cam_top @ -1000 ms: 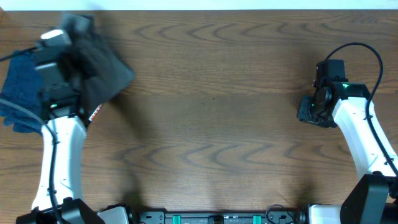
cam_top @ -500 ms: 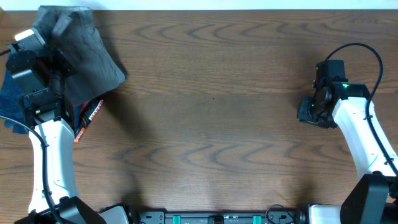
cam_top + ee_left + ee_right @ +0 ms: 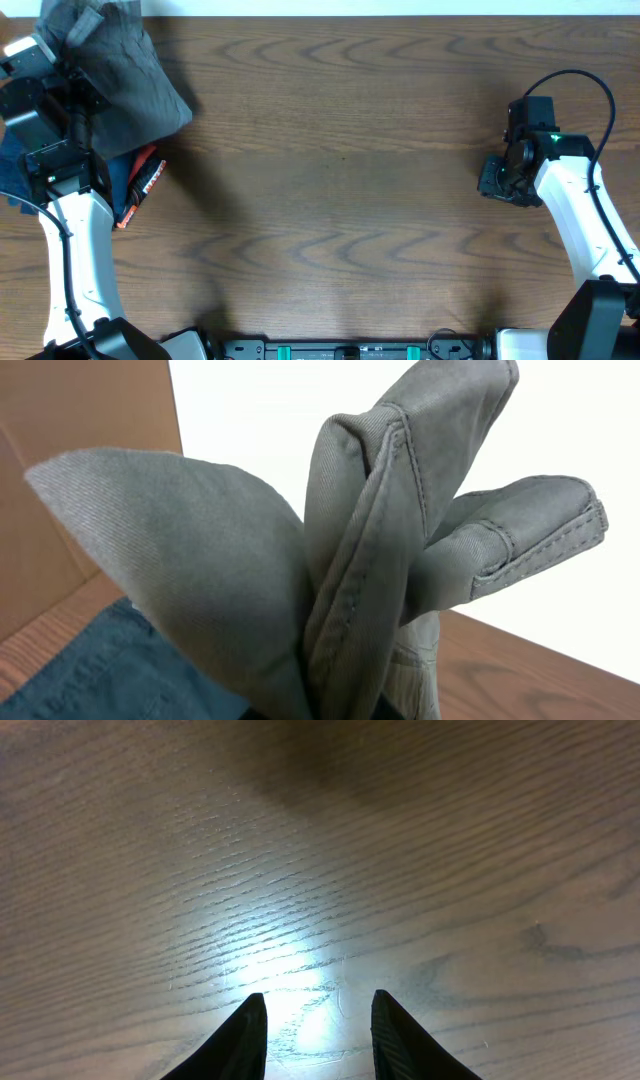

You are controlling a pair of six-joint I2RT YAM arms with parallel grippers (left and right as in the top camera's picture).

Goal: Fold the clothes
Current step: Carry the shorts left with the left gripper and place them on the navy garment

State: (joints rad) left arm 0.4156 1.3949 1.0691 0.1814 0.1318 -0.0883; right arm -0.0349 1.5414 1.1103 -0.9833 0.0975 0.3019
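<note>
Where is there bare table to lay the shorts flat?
The middle of the table is bare, from the grey shorts across to the right gripper and down to the near edge. It is crowded only at the far-left corner, where the shorts overlap the navy garment.

The left arm (image 3: pixel 82 250) reaches along the left edge of the tabletop (image 3: pixel 340 180) to its far left corner. There the left gripper (image 3: pixel 66 88) is clamped on a bunch of the grey shorts (image 3: pixel 360 560), its fingers hidden by cloth. The right arm (image 3: pixel 585 220) bends over the tabletop's right side. The right gripper (image 3: pixel 318 1040) points down at the tabletop, fingertips parted and holding nothing.
</note>
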